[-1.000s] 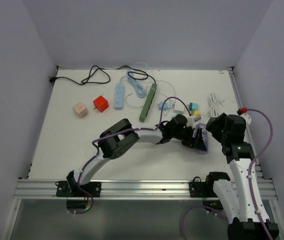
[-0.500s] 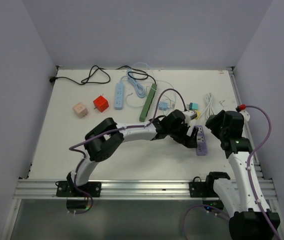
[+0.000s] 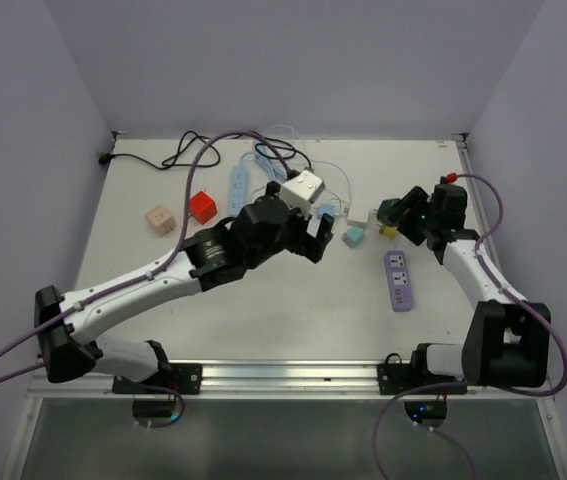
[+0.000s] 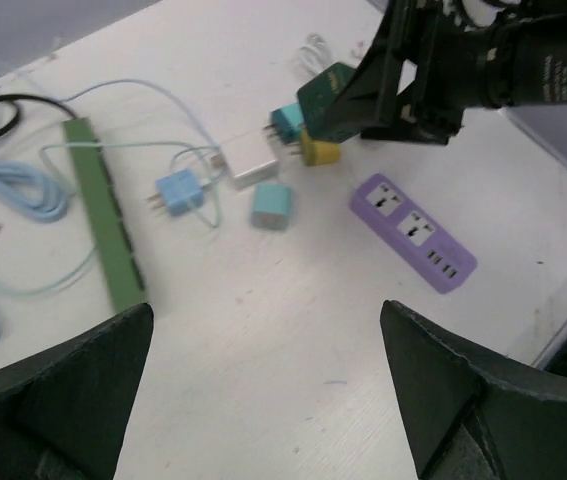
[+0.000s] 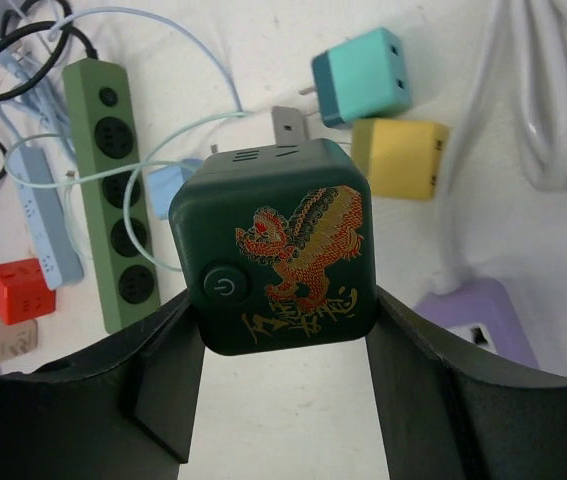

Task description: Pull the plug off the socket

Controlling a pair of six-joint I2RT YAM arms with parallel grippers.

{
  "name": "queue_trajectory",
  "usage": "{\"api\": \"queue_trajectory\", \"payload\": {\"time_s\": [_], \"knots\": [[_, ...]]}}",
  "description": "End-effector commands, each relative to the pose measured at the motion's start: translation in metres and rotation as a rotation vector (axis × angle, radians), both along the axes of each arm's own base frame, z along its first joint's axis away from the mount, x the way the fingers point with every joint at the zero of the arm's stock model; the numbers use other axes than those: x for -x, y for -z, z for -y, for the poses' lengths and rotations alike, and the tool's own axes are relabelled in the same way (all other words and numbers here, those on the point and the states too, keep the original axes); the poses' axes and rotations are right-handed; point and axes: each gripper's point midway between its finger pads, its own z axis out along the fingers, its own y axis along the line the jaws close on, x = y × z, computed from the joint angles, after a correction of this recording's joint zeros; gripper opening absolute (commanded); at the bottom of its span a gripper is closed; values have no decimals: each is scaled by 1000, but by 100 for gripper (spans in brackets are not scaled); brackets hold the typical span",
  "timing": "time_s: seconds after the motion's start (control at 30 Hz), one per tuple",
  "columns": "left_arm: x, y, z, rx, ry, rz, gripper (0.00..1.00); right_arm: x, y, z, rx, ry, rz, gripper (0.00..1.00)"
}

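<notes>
- the right gripper is clamped on the plug, a dark green cube with a red-and-gold dragon and a power symbol on its face. one finger presses each side.
- the plug is off the socket and held above the table. in the top view it is at about 12 o'clock from the purple socket and apart from it.
- the socket lies flat on the table, and its openings are bare in the left wrist view.
- the left gripper hangs over the table at about 9 o'clock from the socket, fingers spread wide with nothing between them.
- in the right wrist view a teal adapter and a yellow adapter lie just beside each other, at about 1 o'clock from the plug.
- a white charger, a blue charger and a pale cube lie near one another, at about 10 o'clock from the socket in the left wrist view.
- a green strip lies at 9 o'clock from the plug, with a red cube and a beige cube beyond it.
</notes>
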Motion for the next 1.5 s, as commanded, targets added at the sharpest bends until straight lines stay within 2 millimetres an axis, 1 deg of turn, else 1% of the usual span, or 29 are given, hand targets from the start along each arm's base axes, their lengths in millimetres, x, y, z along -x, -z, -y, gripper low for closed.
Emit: {"api": "queue_trajectory", "payload": {"time_s": [0.0, 0.03, 0.07, 0.1, 0.13, 0.17, 0.2, 0.23, 0.27, 0.3, 0.33, 0.37, 0.43, 0.47, 0.5, 0.53, 0.57, 0.6, 0.63, 0.7, 0.73, 0.77, 0.8, 0.87, 1.13, 1.2, 1.23, 1.33, 1.47], "knots": [[-7, 6, -92, -262, -194, 124, 100, -55, -52, -17, -66, -95, 193, 31], [-6, 3, -109, -291, -232, 139, 100, -65, -52, -18, -74, -99, 203, 31], [-4, 4, -121, -310, -250, 150, 100, -76, -60, -19, -79, -110, 220, 32], [0, -9, -136, -293, -272, 180, 100, -84, -60, -21, -89, -114, 228, 32], [-1, -13, -152, -303, -326, 204, 100, -94, -44, -22, -99, -119, 199, 32], [0, -2, -164, -328, -353, 213, 100, -104, -48, -24, -113, -134, 216, 33], [4, -10, -180, -291, -391, 246, 100, -113, -45, -25, -123, -133, 214, 34], [3, 6, -189, -290, -429, 257, 100, -126, -38, -26, -139, -132, 197, 34], [4, 11, -194, -263, -441, 258, 100, -133, -31, -28, -153, -139, 183, 34], [8, 9, -201, -198, -457, 258, 100, -139, -29, -30, -162, -147, 181, 35], [7, 23, -202, -173, -451, 245, 100, -144, -26, -30, -169, -148, 175, 35], [7, 23, -203, -149, -448, 237, 100, -154, -18, -30, -172, -152, 163, 35], [-2, 21, -214, -118, -472, 215, 100, -161, -12, -35, -191, -176, 149, 36], [-7, 21, -219, -121, -490, 218, 100, -170, -9, -36, -197, -185, 149, 37], [-14, 23, -225, -137, -515, 221, 100, -172, -6, -37, -203, -193, 144, 37], [-16, 22, -223, -129, -510, 217, 100, -178, -9, -38, -203, -201, 149, 37], [-17, 24, -220, -132, -494, 205, 100, -177, -5, -38, -200, -199, 126, 38], [-18, 31, -215, -152, -473, 185, 100, -172, 7, -37, -193, -201, 73, 38], [-19, 34, -212, -161, -460, 173, 100, -172, 7, -36, -186, -200, 72, 38], [-21, 37, -214, -176, -479, 157, 100, -172, 9, -34, -175, -193, 71, 39], [-22, 38, -214, -178, -479, 155, 100, -169, 14, -34, -168, -197, 42, 40], [-21, 37, -213, -172, -473, 155, 100, -170, 12, -35, -168, -207, 39, 40], [-20, 37, -213, -166, -466, 157, 100, -165, 18, -35, -172, -211, 1, 41], [-20, 35, -211, -155, -455, 157, 100, -163, 24, -38, -187, -228, -29, 44], [-20, 37, -212, -159, -454, 150, 100, -156, 49, -40, -188, -251, -115, 53], [-20, 38, -211, -163, -453, 149, 100, -155, 52, -41, -189, -262, -128, 55], [-20, 38, -211, -161, -452, 148, 100, -155, 53, -40, -185, -263, -133, 59], [-20, 39, -212, -166, -453, 146, 100, -156, 50, -38, -164, -268, -140, 67], [-21, 39, -212, -167, -455, 147, 100, -156, 46, -32, -130, -259, -154, 74]]}}
